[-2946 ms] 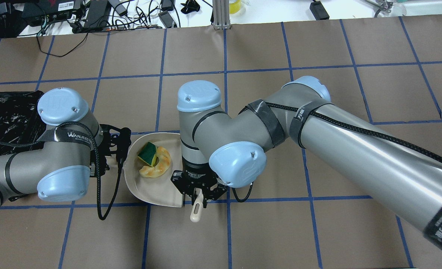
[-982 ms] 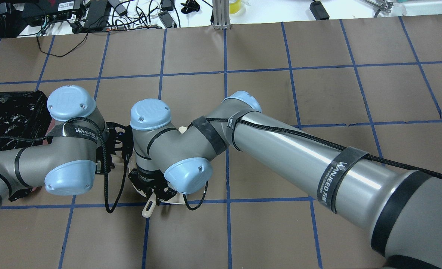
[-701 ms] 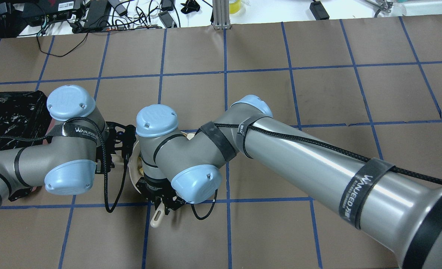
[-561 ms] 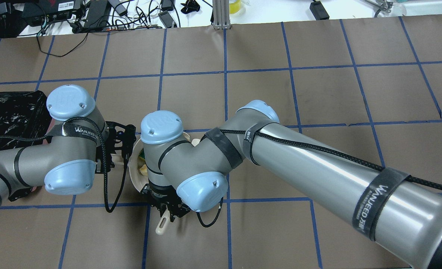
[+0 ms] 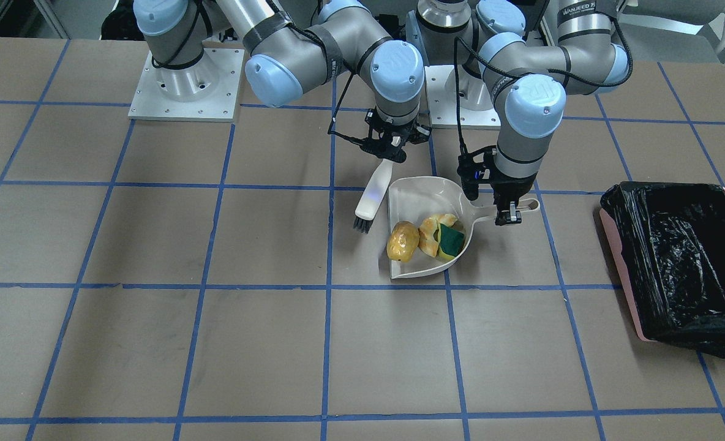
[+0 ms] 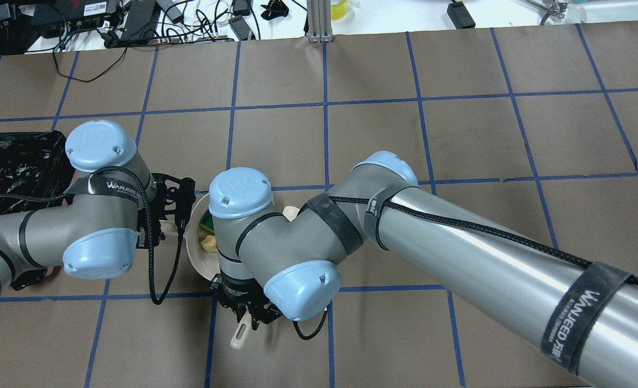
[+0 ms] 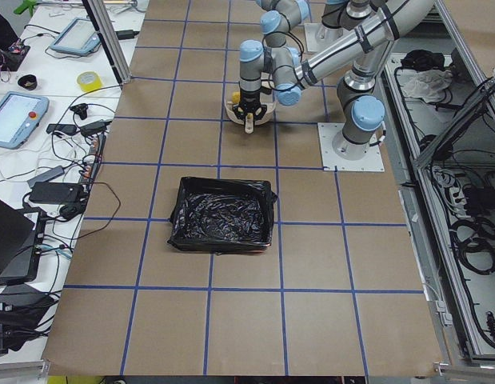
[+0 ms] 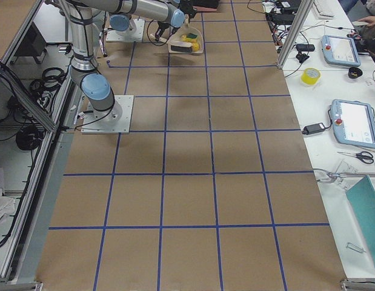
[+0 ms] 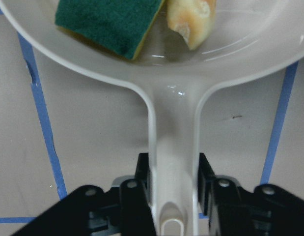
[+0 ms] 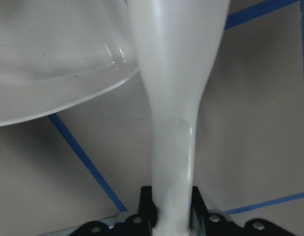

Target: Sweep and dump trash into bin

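An off-white dustpan (image 5: 424, 196) is held above the table and holds all the trash: a yellow-brown potato (image 5: 402, 241), a tan croissant piece (image 5: 430, 231) and a green-and-yellow sponge (image 5: 451, 240). My left gripper (image 5: 508, 215) is shut on the dustpan's handle (image 9: 171, 162). In the left wrist view the sponge (image 9: 110, 22) and the croissant piece (image 9: 193, 19) rest at the pan's back wall. My right gripper (image 5: 393, 152) is shut on a white brush (image 5: 375, 190), whose black bristles hang beside the pan's open edge. The bin (image 5: 675, 257) stands apart on the robot's left.
The bin (image 7: 221, 214) has a pink side wall and a crinkled black liner. Both arms crowd over the dustpan in the overhead view, hiding most of it. Cables and electronics (image 6: 136, 21) lie beyond the far table edge. Blue tape lines grid the brown tabletop.
The right arm swept the brush leftward over the pan, then drew back toward the robot and to the right. The potato now lies in the pan. The left arm barely moved.
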`<state>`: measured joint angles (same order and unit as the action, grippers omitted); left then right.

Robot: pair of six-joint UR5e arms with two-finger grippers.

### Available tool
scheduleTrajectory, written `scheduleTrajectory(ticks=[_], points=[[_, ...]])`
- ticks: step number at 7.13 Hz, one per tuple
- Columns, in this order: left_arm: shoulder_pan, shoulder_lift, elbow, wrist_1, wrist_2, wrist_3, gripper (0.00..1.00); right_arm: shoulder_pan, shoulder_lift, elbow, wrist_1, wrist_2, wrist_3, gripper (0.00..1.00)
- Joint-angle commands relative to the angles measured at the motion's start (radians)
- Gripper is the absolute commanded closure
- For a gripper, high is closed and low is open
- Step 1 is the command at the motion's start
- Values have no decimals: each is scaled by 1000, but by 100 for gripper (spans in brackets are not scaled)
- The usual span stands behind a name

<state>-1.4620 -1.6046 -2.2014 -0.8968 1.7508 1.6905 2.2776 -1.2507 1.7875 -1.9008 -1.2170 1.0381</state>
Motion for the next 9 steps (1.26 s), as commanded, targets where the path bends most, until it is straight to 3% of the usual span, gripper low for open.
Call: scheduleTrajectory(ticks=[1, 2, 5, 7, 9], points=[[0, 0, 5, -5, 0, 0, 100, -16, -73, 10, 113, -42, -103, 100], [0, 0, 5, -7, -4, 0, 100, -30, -78, 9, 144, -105, -160, 100], [8, 0, 6, -4, -61, -2, 100, -214, -101, 10, 149, -168, -408, 100], [34, 2, 18, 1, -158, -5, 100, -361, -137, 9, 160, -202, -528, 100], [116, -17, 98, -66, -337, -8, 100, -600, -173, 7, 230, -210, -750, 100]])
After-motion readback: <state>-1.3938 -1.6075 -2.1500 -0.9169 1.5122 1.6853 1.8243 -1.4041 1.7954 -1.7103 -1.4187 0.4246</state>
